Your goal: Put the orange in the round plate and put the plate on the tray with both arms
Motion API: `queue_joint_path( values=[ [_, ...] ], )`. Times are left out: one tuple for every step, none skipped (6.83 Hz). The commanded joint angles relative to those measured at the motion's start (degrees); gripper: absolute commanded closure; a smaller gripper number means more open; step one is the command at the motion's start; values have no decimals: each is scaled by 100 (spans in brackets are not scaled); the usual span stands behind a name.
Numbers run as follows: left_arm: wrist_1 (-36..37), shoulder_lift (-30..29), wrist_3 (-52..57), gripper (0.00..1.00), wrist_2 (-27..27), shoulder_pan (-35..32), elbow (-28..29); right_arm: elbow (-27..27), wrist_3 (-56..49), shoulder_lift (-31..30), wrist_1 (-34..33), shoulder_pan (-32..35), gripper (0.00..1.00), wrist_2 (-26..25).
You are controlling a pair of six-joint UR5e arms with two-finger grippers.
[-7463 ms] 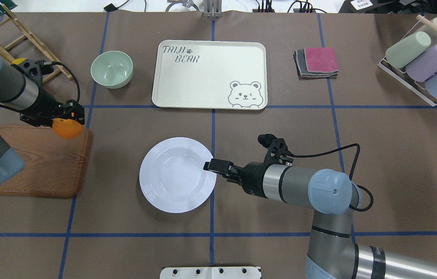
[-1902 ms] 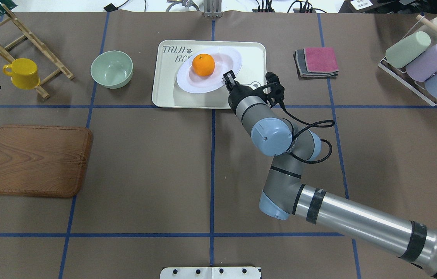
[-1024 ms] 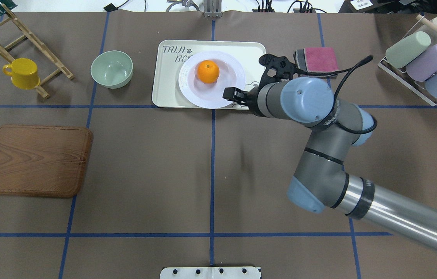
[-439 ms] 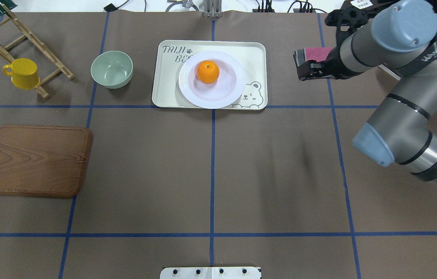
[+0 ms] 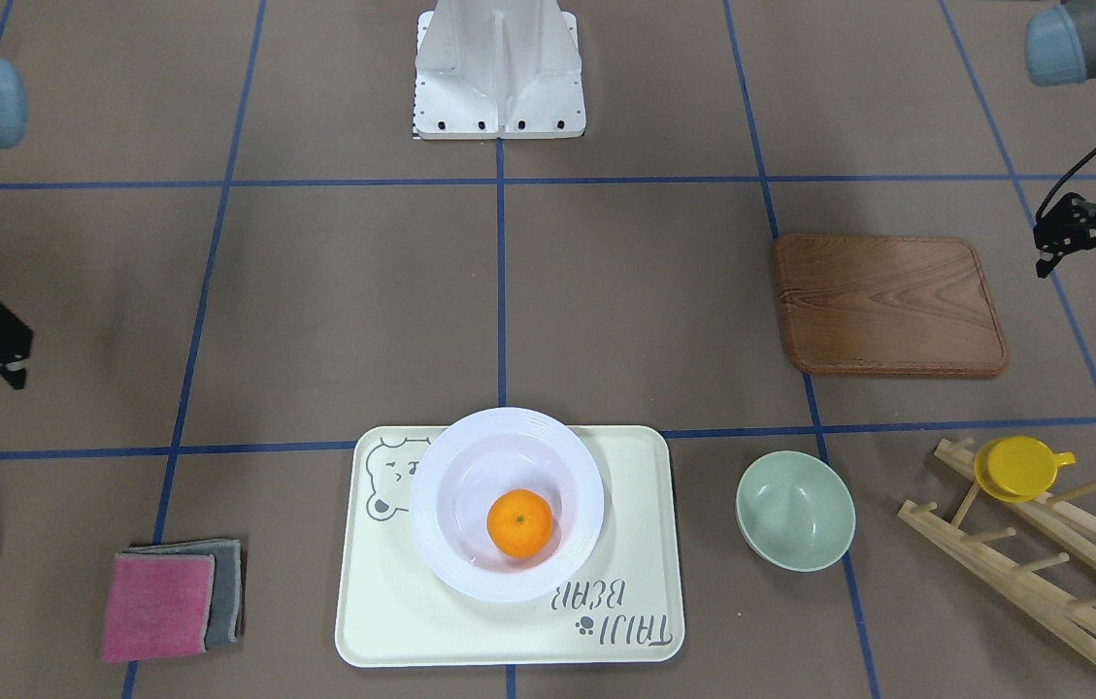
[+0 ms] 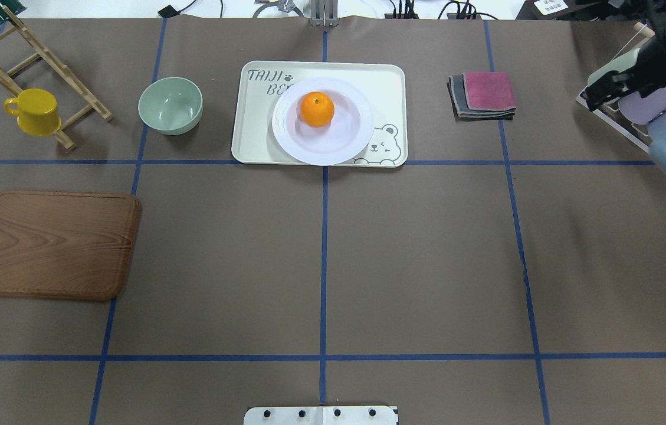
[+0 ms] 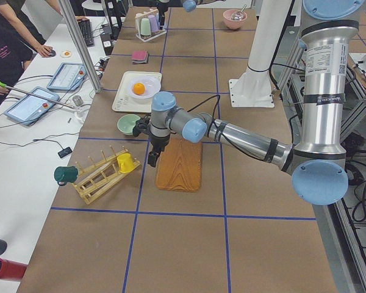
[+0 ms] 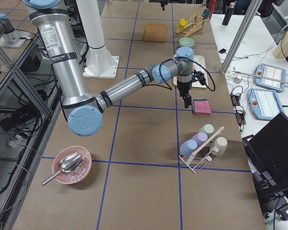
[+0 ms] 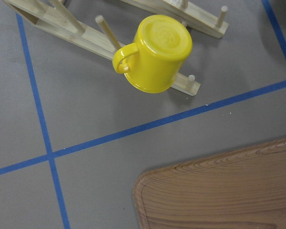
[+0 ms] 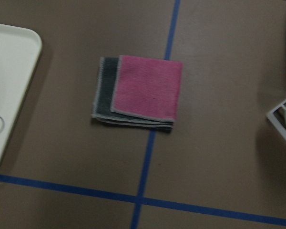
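Observation:
The orange (image 6: pixel 317 109) lies in the sunken centre of the white round plate (image 6: pixel 347 144), and the plate rests on the cream bear tray (image 6: pixel 389 82). From across the table the orange (image 5: pixel 519 522), plate (image 5: pixel 431 544) and tray (image 5: pixel 363 621) show the same way. My right gripper (image 6: pixel 589 99) hovers far to the right by the cup rack, apart from the plate; it looks open. My left gripper (image 5: pixel 1091 272) hangs beside the wooden board with its fingers spread and nothing in them. Neither wrist view shows its fingers.
A green bowl (image 6: pixel 170 105) sits left of the tray. A yellow cup (image 6: pixel 33 111) hangs on a wooden peg rack (image 6: pixel 82 88). A wooden board (image 6: pixel 52 245) lies front left, folded cloths (image 6: pixel 483 94) right of the tray, and a rack of pastel cups (image 6: pixel 633 121) far right.
Earlier the left gripper held the orange and the right hovered open by the plate's rim. The right arm set the plate on the tray, let go and swung off to the right.

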Motion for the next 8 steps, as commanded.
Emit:
queue_joint_path(
  values=[
    [36,257,545,2,-750,-508,277,152,-1450,-451,-1258,747,0,169],
    [36,320,564,2,-769,-745,410,162,-1477,-1107,-1122,941,0,770],
    [53,442,1034,2,-770,-973,515,171,-1512,-1593,-964,1265,0,1463],
    [45,565,1178,2,-787,-1071,595,188,-1521,-2015,-684,1425,0,1514],
    [19,645,1188,2,-796,-1124,613,232,-1512,-2315,-211,1522,0,1514],
    [10,671,1188,2,-796,-1134,613,224,-1503,-2370,-102,1523,0,1514],
    [1,680,1188,2,-805,-1142,613,232,-1503,-2362,-92,1523,0,1506],
    [-8,707,1188,2,-805,-1142,596,250,-1512,-2345,-92,1532,0,1505]
  ],
)
